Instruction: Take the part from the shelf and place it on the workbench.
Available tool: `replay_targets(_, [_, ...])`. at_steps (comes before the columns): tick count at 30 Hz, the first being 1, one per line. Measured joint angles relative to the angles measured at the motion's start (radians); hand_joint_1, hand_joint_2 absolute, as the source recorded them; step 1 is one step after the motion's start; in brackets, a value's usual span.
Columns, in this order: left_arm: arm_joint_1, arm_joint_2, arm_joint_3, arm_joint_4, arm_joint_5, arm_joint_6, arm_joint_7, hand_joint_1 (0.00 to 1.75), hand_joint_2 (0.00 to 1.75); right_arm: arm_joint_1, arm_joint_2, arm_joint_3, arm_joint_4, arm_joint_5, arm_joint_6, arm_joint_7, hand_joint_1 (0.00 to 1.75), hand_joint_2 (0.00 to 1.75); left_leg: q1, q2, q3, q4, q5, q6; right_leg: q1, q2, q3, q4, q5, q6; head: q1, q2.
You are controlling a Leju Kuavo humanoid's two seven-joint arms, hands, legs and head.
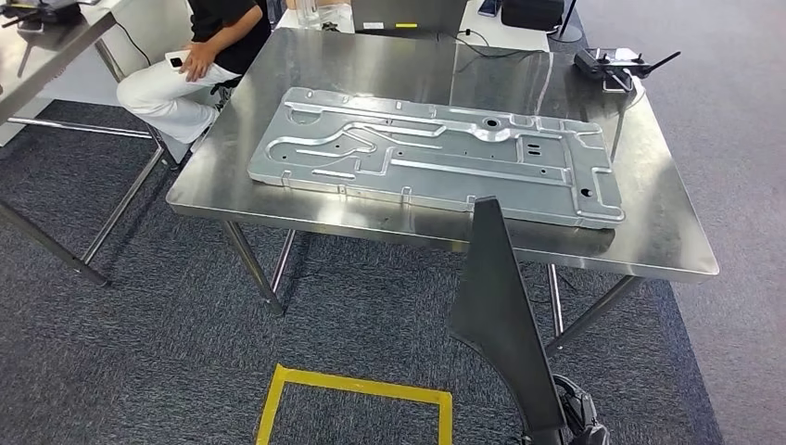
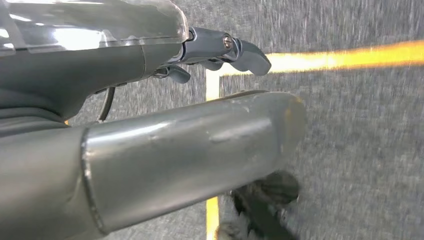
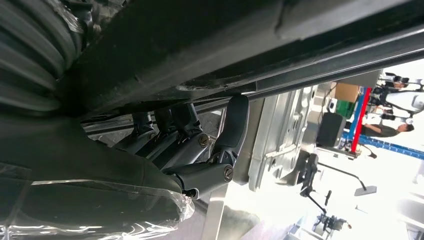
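The part (image 1: 500, 306) is a long, flat, dark grey panel standing nearly upright in front of the workbench's near edge. My right hand (image 1: 576, 419) grips its lower end at the bottom of the head view. In the right wrist view the right hand (image 3: 200, 155) has its fingers (image 3: 235, 125) curled against the dark part (image 3: 225, 45). The workbench (image 1: 667, 232) is a steel table carrying a large stamped silver plate (image 1: 436, 153). My left hand (image 2: 125, 65) hangs over the carpet, holding nothing, its fingers (image 2: 245, 52) apart from the thumb.
A person (image 1: 199, 56) in white trousers sits at the table's far left corner. A remote controller (image 1: 612, 65) lies at the far right of the tabletop. A yellow tape square (image 1: 352, 399) marks the carpet. Another table (image 1: 46, 56) stands at the left.
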Motion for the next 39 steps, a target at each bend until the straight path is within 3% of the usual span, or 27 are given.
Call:
replay_targets(2, [0.001,-0.002,0.0,0.0,-0.001,-0.001,0.002,0.0,0.0,-0.001,-0.003,0.002,0.002,-0.002,0.0,0.003,1.75,1.75,0.0,0.0,0.018,-0.001,-0.015,-0.005,0.006,-0.001,0.016,-0.109,0.094,-0.015,0.0,0.0])
replay_targets(4, [0.0,-0.005,0.0,0.001,-0.002,-0.002,0.002,0.0,0.0,-0.002,-0.006,0.003,0.005,-0.006,0.0,0.007,1.75,1.75,0.001,-0.001,0.023,-0.007,-0.025,-0.013,0.018,-0.003,0.019,-0.174,0.135,-0.035,0.0,0.0])
replay_targets(6, [-0.002,-0.006,0.0,0.001,-0.002,-0.002,0.003,0.0,0.0,-0.002,-0.008,0.003,0.009,-0.01,-0.001,0.01,1.75,1.75,-0.001,-0.002,0.033,-0.01,-0.022,-0.026,0.021,-0.003,0.025,-0.192,0.135,-0.051,0.0,0.0])
replay_targets(8, [-0.003,-0.005,0.001,0.001,-0.003,-0.002,0.003,0.0,0.0,-0.003,-0.008,0.004,0.011,-0.011,-0.001,0.01,1.75,1.75,-0.002,0.0,0.036,0.016,-0.018,-0.036,0.013,-0.003,0.054,-0.214,0.143,-0.062,-0.001,0.0])
replay_targets(10, [-0.006,-0.004,0.001,0.001,-0.003,-0.003,0.002,0.0,0.0,-0.006,-0.009,0.006,0.012,-0.01,-0.002,0.014,1.75,1.75,-0.001,0.001,-0.01,0.1,-0.039,-0.042,0.007,-0.006,0.084,-0.234,0.139,-0.069,-0.002,0.0])
replay_targets(12, [-0.007,-0.004,0.0,0.001,-0.006,-0.005,0.002,0.0,0.0,-0.009,-0.01,0.007,0.013,0.004,-0.008,0.029,1.75,1.75,0.002,0.001,-0.087,0.205,-0.088,-0.049,0.005,-0.007,0.1,-0.239,0.129,-0.073,-0.002,0.0])
replay_targets(13, [-0.006,-0.002,0.0,0.001,-0.008,-0.007,0.002,0.0,0.0,-0.011,-0.01,0.007,0.013,0.021,-0.016,0.042,1.75,1.75,0.004,0.001,-0.119,0.233,-0.107,-0.053,0.004,-0.006,0.109,-0.239,0.123,-0.073,-0.003,0.0])
replay_targets(14, [-0.004,0.0,0.0,0.001,-0.01,-0.011,0.002,0.0,0.0,-0.014,-0.011,0.005,0.013,0.043,-0.024,0.056,1.75,1.75,0.006,0.002,-0.137,0.233,-0.108,-0.057,0.003,-0.004,0.118,-0.239,0.115,-0.072,-0.003,0.0])
replay_targets(15, [-0.003,0.002,0.0,0.001,-0.013,-0.016,0.002,0.0,0.0,-0.02,-0.011,0.001,0.012,0.068,-0.029,0.072,1.75,1.75,0.008,0.002,-0.141,0.203,-0.085,-0.06,0.002,-0.002,0.129,-0.239,0.107,-0.069,-0.003,0.0])
replay_targets(17, [-0.002,0.008,0.0,0.001,-0.019,-0.024,0.002,0.0,0.0,-0.042,-0.011,-0.01,0.011,0.122,-0.032,0.101,1.75,1.75,0.01,0.004,-0.122,0.088,0.018,-0.06,0.0,0.0,0.149,-0.236,0.089,-0.061,-0.002,0.0])
replay_targets(19, [-0.003,0.013,-0.002,0.001,-0.029,-0.032,0.001,0.0,0.0,-0.074,-0.012,-0.025,0.01,0.181,-0.027,0.127,1.75,1.75,0.007,0.007,-0.109,0.013,0.081,-0.055,0.001,0.002,0.155,-0.231,0.075,-0.049,-0.002,0.0])
replay_targets(23, [-0.006,0.02,-0.015,0.001,-0.05,-0.047,-0.001,0.0,0.0,-0.186,-0.017,-0.064,0.017,0.358,0.006,0.199,1.75,1.75,0.005,0.008,-0.103,-0.006,0.096,-0.032,0.003,0.003,0.155,-0.227,0.059,-0.027,-0.002,0.0])
replay_targets(25, [-0.013,0.025,-0.026,0.001,-0.058,-0.054,-0.003,0.0,0.0,-0.275,-0.025,-0.08,0.035,0.433,0.039,0.242,1.75,1.75,0.01,0.011,-0.095,-0.017,0.098,-0.022,0.001,0.001,0.122,-0.161,0.024,-0.016,-0.001,0.0])
replay_targets(27, [-0.021,0.03,-0.035,0.001,-0.062,-0.058,-0.004,0.0,0.0,-0.353,-0.036,-0.095,0.059,0.459,0.061,0.269,1.75,1.75,0.009,0.012,-0.092,-0.019,0.095,-0.014,-0.002,-0.001,0.047,-0.03,-0.025,-0.007,-0.001,0.0])
replay_targets(28, [-0.022,0.032,-0.037,0.001,-0.063,-0.058,-0.005,0.0,0.0,-0.378,-0.041,-0.103,0.069,0.466,0.065,0.278,1.75,1.75,0.009,0.011,-0.091,-0.019,0.093,-0.012,-0.003,-0.001,0.012,0.021,-0.035,-0.004,-0.001,0.0])
replay_targets(29, [-0.023,0.033,-0.04,0.001,-0.064,-0.059,-0.006,0.0,0.0,-0.395,-0.045,-0.109,0.078,0.478,0.066,0.288,1.75,1.75,0.008,0.008,-0.087,-0.019,0.09,-0.011,-0.005,-0.001,-0.009,0.043,-0.025,-0.002,-0.001,0.0])
replay_targets(30, [-0.021,0.034,-0.042,0.001,-0.066,-0.059,-0.006,0.0,0.0,-0.411,-0.05,-0.114,0.086,0.498,0.067,0.301,1.75,1.75,0.008,0.005,-0.082,-0.018,0.086,-0.012,-0.007,-0.001,-0.012,0.027,0.005,-0.002,-0.001,0.0])
replay_targets(32, [-0.019,0.035,-0.051,0.001,-0.074,-0.061,-0.01,0.0,0.0,-0.456,-0.064,-0.122,0.106,0.572,0.074,0.347,1.75,1.75,0.008,0.002,-0.071,-0.018,0.078,-0.017,-0.007,-0.001,0.02,-0.089,0.097,-0.007,-0.001,0.0])
replay_targets(34, [-0.023,0.037,-0.061,0.001,-0.082,-0.066,-0.015,0.0,0.0,-0.525,-0.085,-0.132,0.138,0.676,0.097,0.415,1.75,1.75,0.005,0.002,-0.07,-0.016,0.074,-0.026,-0.002,-0.001,0.05,-0.19,0.148,-0.017,-0.001,0.0])
replay_targets(36, [-0.028,0.039,-0.07,0.001,-0.09,-0.074,-0.021,0.0,0.0,-0.597,-0.112,-0.148,0.182,0.781,0.132,0.482,1.75,1.75,0.002,0.002,-0.075,-0.016,0.074,-0.036,0.003,0.001,0.052,-0.213,0.146,-0.026,-0.002,0.0])
replay_targets(39, [-0.03,0.041,-0.084,0.002,-0.099,-0.081,-0.034,0.0,0.0,-0.686,-0.161,-0.186,0.262,0.892,0.188,0.545,1.75,1.75,0.003,0.003,-0.084,0.005,0.058,-0.051,-0.005,-0.001,0.062,-0.229,0.146,-0.041,-0.002,0.0])
